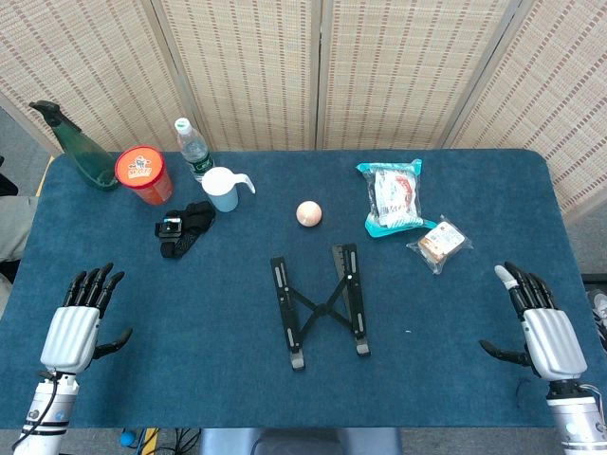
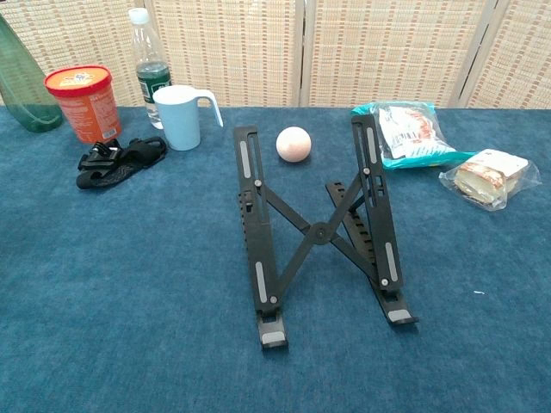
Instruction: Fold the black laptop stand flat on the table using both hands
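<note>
- Stand (image 1: 320,303): unfolded, raised on its crossed struts, at the centre of the desk (image 1: 190,379).
- Left robot hand (image 1: 78,322): fingers spread, holding nothing, well apart from the stand.
- Right robot hand (image 1: 541,324): likewise spread, holding nothing.

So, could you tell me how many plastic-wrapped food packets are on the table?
2, both on the table's far right side: a teal packet behind the laptop stand, and a smaller clear-wrapped packet just right of it and nearer. None seems hidden.
</note>
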Tool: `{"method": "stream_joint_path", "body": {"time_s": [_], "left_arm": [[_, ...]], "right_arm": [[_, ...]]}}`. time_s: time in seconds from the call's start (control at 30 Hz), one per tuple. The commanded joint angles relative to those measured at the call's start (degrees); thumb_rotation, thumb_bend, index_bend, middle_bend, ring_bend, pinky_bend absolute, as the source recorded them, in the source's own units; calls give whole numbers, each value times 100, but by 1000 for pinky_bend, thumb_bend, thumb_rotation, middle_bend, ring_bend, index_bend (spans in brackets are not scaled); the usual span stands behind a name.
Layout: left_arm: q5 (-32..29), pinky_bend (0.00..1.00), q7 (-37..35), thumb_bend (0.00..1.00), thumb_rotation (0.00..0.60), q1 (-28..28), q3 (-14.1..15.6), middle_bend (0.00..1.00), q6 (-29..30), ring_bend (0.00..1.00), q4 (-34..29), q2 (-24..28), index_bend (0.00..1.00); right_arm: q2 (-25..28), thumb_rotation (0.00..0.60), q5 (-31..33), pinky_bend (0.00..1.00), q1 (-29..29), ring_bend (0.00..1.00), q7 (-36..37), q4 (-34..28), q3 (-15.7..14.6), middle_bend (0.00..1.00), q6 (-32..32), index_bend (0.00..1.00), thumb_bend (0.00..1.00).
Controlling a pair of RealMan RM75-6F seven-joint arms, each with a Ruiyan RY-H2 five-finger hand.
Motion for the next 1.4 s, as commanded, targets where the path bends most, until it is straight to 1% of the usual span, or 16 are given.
{"method": "stream_joint_path", "body": {"time_s": [0.03,0.13,0.23,0.4,0.57,0.7,0.87,0.97,1.17,1.4], "left_arm": [[-15,0,-7,187,600,-8,-4,11,-20,0,10,-6,87],[-17,0,-17,187,600,-22,-1,11,-52,0,21,-13,87],[4,0,-29,187,600,-33,0,11,-58,0,33,-24,87],[9,0,-44,187,600,-41,-2,11,-67,0,43,-29,87],[14,0,-53,187,600,-8,22,11,-38,0,23,1,87],[26,0,-56,187,600,50,48,11,30,0,-20,45,87],[42,1,-49,187,600,103,89,11,68,0,-73,91,87],[51,0,-56,187,600,124,95,11,90,0,-87,107,87],[58,1,-67,187,600,143,108,11,90,0,-100,124,87],[68,0,-48,187,600,131,105,11,56,0,-122,129,87]], "right_arm": [[-6,600,-105,0,-7,0,62,14,-18,0,24,0,33],[-22,600,-191,0,4,0,137,29,-13,0,33,0,33],[-25,600,-252,0,69,0,361,40,19,0,-28,0,33],[20,600,-250,0,387,0,1005,56,182,0,-401,0,33],[30,600,58,0,880,0,2095,107,444,0,-1124,0,32],[3,600,301,0,1348,0,3212,218,676,0,-1845,0,27],[-216,600,460,0,1856,0,4298,501,885,0,-2568,0,23],[-355,600,480,0,2113,0,4848,670,952,11,-2943,0,23],[-668,600,417,0,2501,0,5694,1003,1031,42,-3398,0,2],[-1014,600,360,0,2850,0,6994,1462,1127,57,-3748,0,0]]}}
